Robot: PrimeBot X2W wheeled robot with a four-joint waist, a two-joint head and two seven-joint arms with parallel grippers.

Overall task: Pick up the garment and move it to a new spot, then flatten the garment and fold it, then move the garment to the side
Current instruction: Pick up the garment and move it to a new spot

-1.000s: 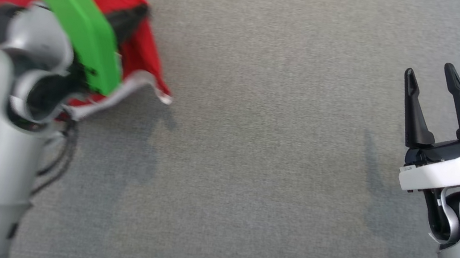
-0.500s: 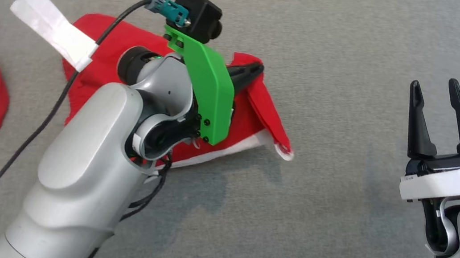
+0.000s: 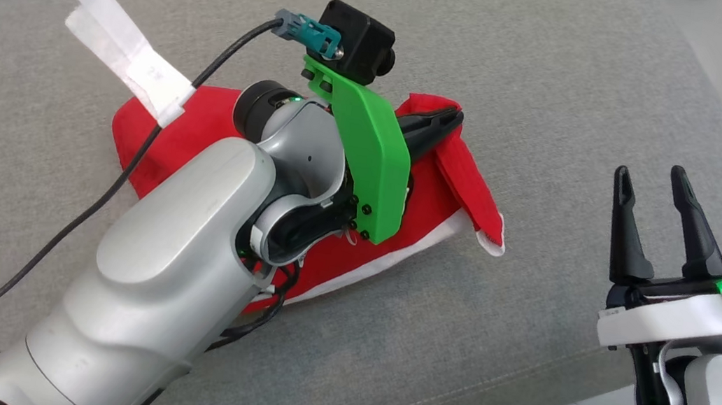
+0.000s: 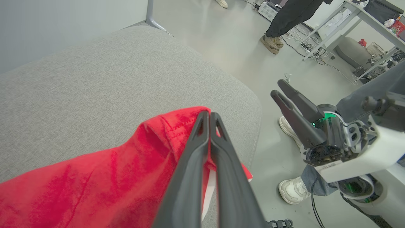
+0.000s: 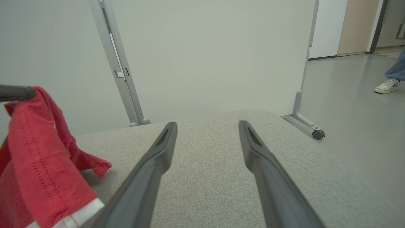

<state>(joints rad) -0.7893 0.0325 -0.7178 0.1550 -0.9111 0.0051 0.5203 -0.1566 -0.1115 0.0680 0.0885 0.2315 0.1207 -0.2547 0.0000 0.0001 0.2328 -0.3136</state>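
Garment (image 3: 203, 117): red cloth with a white hem (image 3: 395, 262), spread crumpled on the grey cushion (image 3: 561, 82), with one fold raised off it.
Left pincer (image 3: 454, 115): clamped shut on that raised red fold; the rest of the cloth is left trailing on the cushion.
Right pincer (image 3: 651, 173): held open and empty, well apart from the cloth, near the cushion's edge.
Handling: judged light, soft and limp. Sagging and bunching are to be expected, and nothing can be broken.
Hold: a hem or corner is best taken, with both layers pinched, so that slipping is avoided.
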